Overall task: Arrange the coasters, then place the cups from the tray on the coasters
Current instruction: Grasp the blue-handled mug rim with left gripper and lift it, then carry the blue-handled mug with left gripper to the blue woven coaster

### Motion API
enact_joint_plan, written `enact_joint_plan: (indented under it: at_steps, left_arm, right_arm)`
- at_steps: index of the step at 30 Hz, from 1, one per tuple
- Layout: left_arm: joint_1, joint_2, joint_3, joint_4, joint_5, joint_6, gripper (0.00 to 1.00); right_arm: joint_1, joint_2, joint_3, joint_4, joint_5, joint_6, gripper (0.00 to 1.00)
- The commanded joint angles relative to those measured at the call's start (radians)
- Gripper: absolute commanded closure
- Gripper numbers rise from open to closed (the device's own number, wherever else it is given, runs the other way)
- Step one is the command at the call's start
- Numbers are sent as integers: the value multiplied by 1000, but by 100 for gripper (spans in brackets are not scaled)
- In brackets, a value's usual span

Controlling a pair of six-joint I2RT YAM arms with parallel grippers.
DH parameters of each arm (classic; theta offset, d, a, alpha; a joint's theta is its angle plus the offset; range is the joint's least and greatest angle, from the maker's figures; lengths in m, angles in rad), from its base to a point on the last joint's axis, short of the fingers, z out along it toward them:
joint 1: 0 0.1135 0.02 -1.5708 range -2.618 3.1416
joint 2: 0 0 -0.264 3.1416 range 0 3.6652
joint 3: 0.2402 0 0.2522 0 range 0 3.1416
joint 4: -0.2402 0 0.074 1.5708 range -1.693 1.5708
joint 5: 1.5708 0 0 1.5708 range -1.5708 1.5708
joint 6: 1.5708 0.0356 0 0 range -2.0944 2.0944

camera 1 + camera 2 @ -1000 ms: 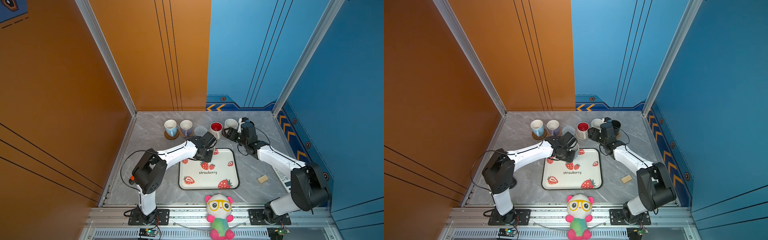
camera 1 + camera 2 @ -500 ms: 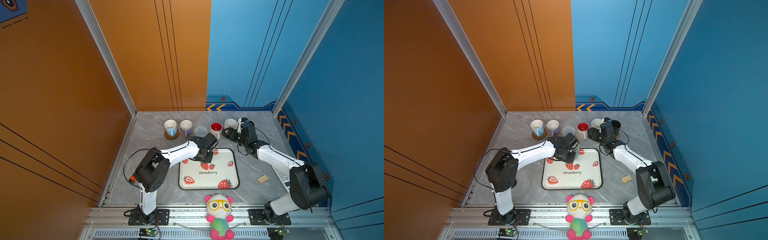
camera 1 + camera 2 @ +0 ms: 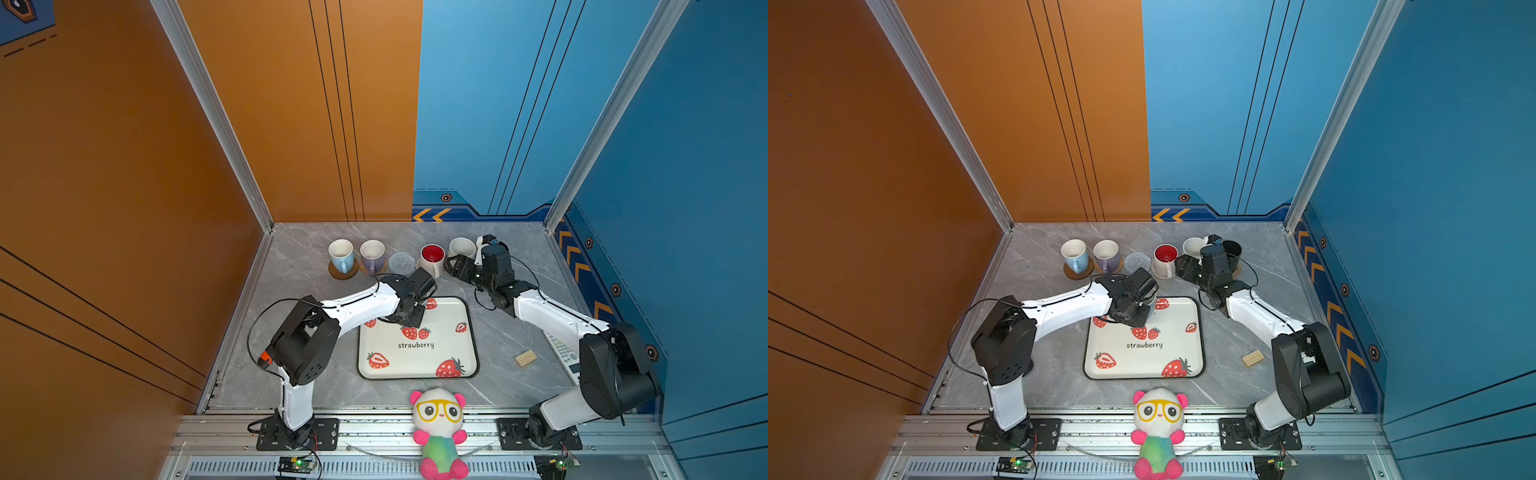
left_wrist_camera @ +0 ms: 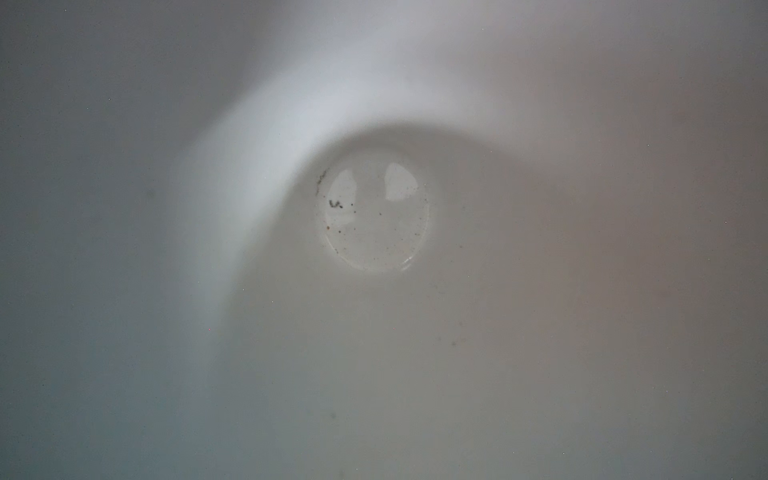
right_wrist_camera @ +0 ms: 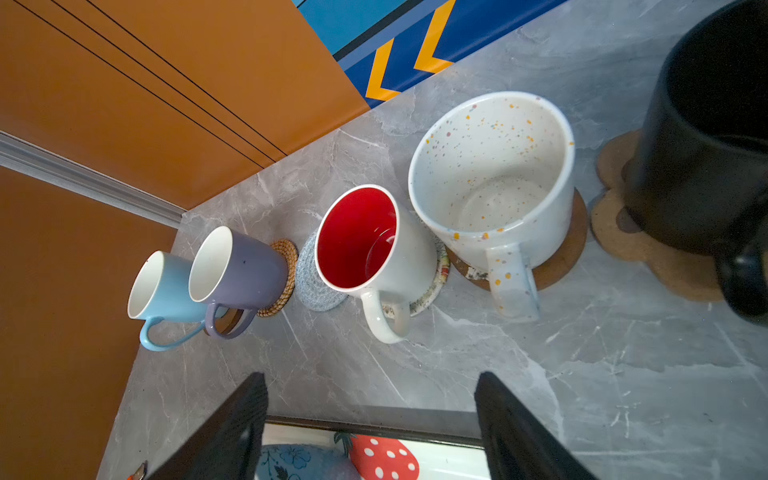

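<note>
Nearest, at the front edge of the grey marbled table [image 3: 299, 266], sits a plush panda [image 3: 438, 428] in yellow glasses. Just beyond it lies the tray [image 3: 415, 361], white with red strawberries, its near part bare. To the tray's right, apart from it, lie a small wooden block [image 3: 525, 358] and a white keypad remote [image 3: 562, 353], the remote partly under my right arm. Over the middle of the tray's far edge my left gripper [image 3: 409, 318] points down at a flower-printed light blue mug [image 5: 299, 461]. My own wrist hides the fingers from above, and my left wrist camera sees only the mug's white inside, so I cannot tell whether I grip it. Just past the tray's far right corner my right gripper [image 5: 371, 376] hangs with its fingers wide apart and nothing between them. Farthest, a row runs along the back wall, left to right: a plain light blue mug [image 3: 341, 255] on a brown wooden disc [image 3: 343, 272]; a lavender mug [image 3: 372, 255] on a rattan round [image 5: 282, 278]; a grey-blue crochet round [image 3: 401, 262], bare, squeezed between its neighbours; a white mug with red inside [image 3: 432, 257] on a beige crochet round [image 5: 432, 286]; a speckled mug [image 3: 462, 247] on another wooden disc [image 5: 561, 253]; and a black mug [image 3: 1231, 251] on a paw-print coaster [image 5: 648, 249].
</note>
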Motion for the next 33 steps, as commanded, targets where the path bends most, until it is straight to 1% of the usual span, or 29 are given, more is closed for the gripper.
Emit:
enact_joint_plan:
  at_steps: [1, 17, 26, 29, 33]
  left_arm:
    - [-9, -63, -5, -25, -63, 18, 100]
    - [5, -124, 8, -23, -78, 14, 100]
    - [72, -113, 68, -20, -82, 21, 100]
    - [101, -98, 98, -22, -100, 35, 100]
    - [144, -75, 152, -18, -99, 54, 100]
  right_arm:
    - [-6, 12, 30, -1, -17, 8, 23]
    - [-7, 16, 32, -1, -23, 6, 24]
    - [-14, 21, 33, -4, -38, 5, 24]
    - [-15, 17, 33, -5, -40, 4, 24]
    - [-15, 17, 33, -5, -44, 7, 24]
